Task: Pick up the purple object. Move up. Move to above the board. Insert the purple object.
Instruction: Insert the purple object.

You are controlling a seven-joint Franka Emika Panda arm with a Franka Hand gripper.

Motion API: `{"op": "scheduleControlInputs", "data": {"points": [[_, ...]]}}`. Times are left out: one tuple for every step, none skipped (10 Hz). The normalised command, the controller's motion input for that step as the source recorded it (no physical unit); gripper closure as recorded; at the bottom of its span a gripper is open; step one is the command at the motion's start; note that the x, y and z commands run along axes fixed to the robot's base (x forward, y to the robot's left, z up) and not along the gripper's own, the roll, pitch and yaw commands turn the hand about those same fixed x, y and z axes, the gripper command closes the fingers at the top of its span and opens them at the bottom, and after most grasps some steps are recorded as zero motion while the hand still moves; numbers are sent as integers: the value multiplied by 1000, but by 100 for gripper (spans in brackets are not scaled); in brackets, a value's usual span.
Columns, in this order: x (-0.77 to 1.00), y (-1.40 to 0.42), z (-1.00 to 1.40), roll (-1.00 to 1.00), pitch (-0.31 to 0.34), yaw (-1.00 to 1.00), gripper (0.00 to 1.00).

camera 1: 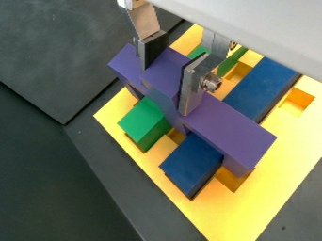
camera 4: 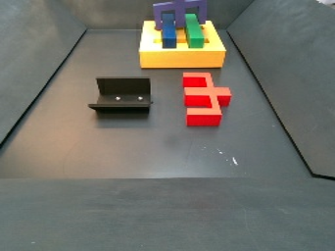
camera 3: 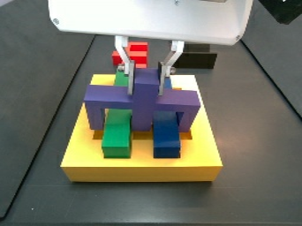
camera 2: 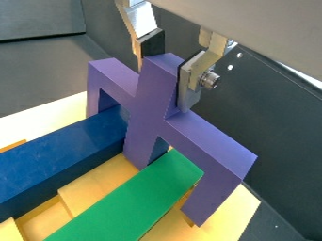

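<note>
Two gripper (camera 2: 174,58) fingers clench the purple object's (camera 2: 161,122) raised stub over the yellow board (camera 3: 141,159).

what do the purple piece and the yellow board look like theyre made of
Purple object, held on its raised stub by the end effector over the board: probably matte plastic or painted wood, given its even colour, crisp edges and lack of glare. Board: likely the same, a uniform yellow, slightly satiny block. No grain or seams show.
</note>
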Motion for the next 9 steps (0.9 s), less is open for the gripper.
{"op": "scheduleControlInputs", "data": {"points": [[-143,-246,-149,-434,-107,49,100],[-100,-317,-186,-417,-83,51,100],[-11,-346,-189,-411,-64,14,100],[-3,-337,-186,-411,-63,6,100],[0,14,-320,-397,-30,11,100],[0,263,-280,-441,-43,0,100],[20,323,-220,-471,-47,0,100],[40,323,-209,-479,-50,0,100],[43,286,-174,-497,-36,0,100]]}}
